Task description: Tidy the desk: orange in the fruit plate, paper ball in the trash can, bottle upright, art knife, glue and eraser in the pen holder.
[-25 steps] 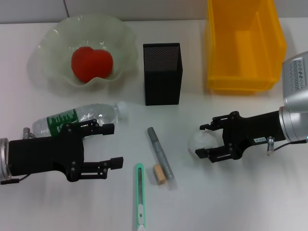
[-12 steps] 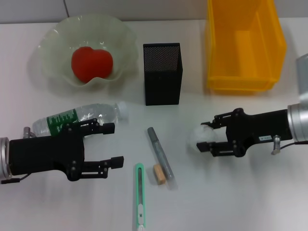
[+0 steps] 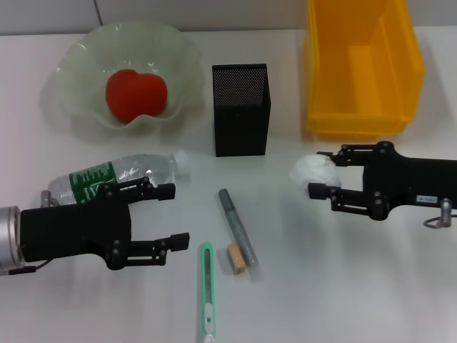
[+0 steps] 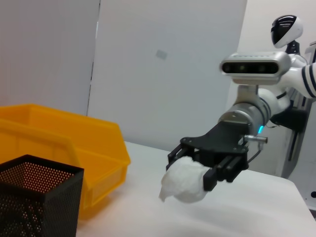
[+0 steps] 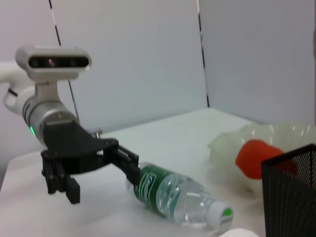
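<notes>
Head view shows the right claw [image 3: 323,175] clamped on the paper ball [image 3: 314,170], and both have shifted since the earlier frames: a second ago the ball lay on the desk [image 3: 343,286] between spread fingers, lower and nearer the middle, and now it is pinched and carried closer to the yellow bin [image 3: 360,68], just short of the bin's front wall. In the left wrist view the paper ball [image 4: 183,180] hangs in the right claw [image 4: 197,170] above the desk surface, with the yellow bin [image 4: 64,148] off to one side.

The left claw [image 3: 170,214] has crept slightly forward and is held wide, its upper finger just beside the bottle [image 3: 118,175], which lies on its side. The right wrist view shows the same: the left claw [image 5: 101,170] spread, next to the lying bottle [image 5: 177,192].

Nothing else has changed place. The orange [image 3: 136,93] sits in the fruit plate [image 3: 71,68]. The black mesh pen holder [image 3: 241,111] stands between plate and bin. On the desk in front of it lie the grey glue stick [image 3: 238,225], the small eraser [image 3: 236,258] touching it, and the green art knife [image 3: 206,289] beside them.
</notes>
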